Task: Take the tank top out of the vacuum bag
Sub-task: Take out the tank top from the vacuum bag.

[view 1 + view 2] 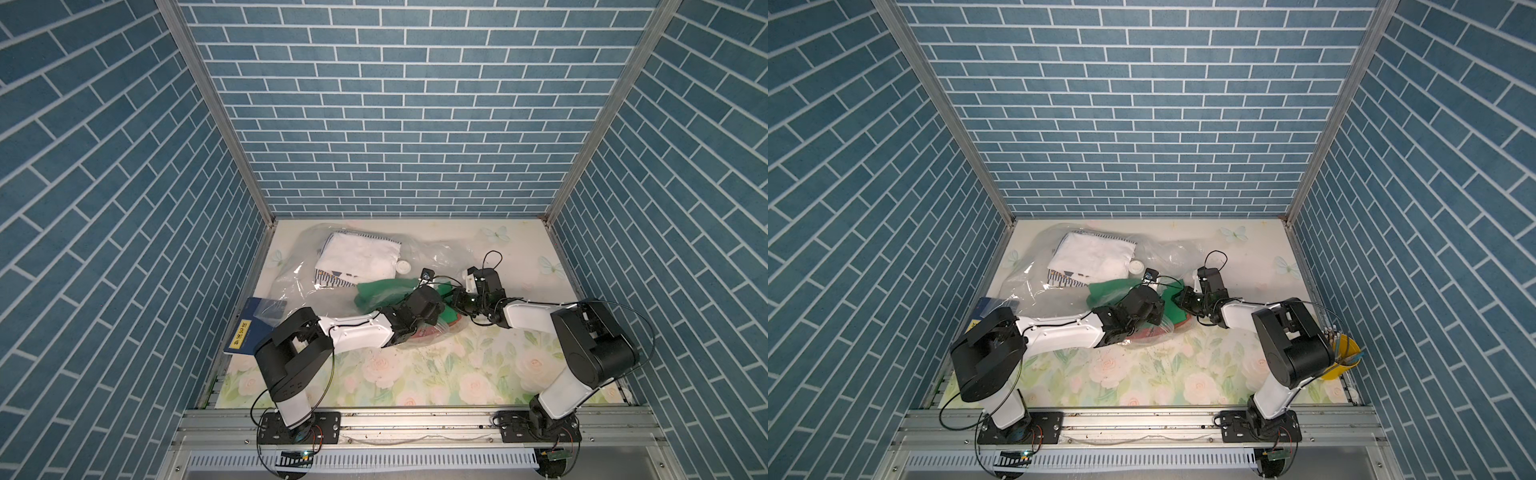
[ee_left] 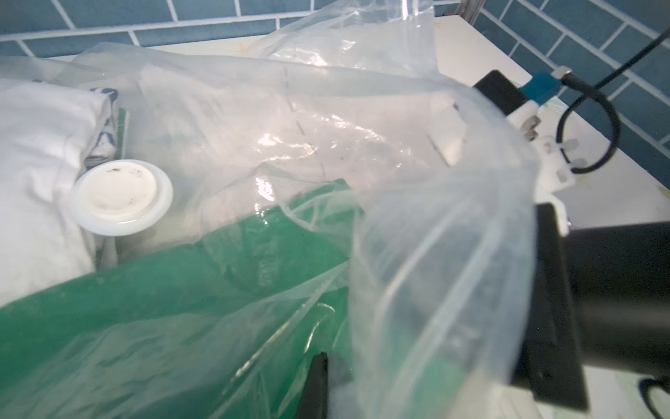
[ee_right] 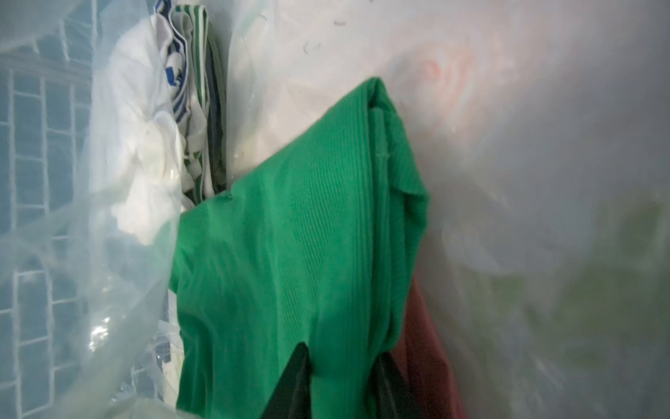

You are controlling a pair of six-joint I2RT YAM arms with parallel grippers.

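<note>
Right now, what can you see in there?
vacuum bag: 1, clear, table's far left
valve: 1, white, on the bag
white garment: 1, white, inside bag
striped garment: 1, blue-white, under it
green garment: 1, green, bag's mouth
red garment: 1, dark, under green one
booklet: 1, blue, left edge
cup: 1, yellow, right edge
table: 1, floral, below all
arms: 2, white-black, front rail
left pincer: 1, black, gripping bag
right pincer: 1, black, gripping green garment

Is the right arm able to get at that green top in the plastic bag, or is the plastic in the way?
Probably yes. The right gripper is inside the vacuum bag, its fingers either side of the green top, no plastic between. The left gripper seems to hold the mouth up.
</note>
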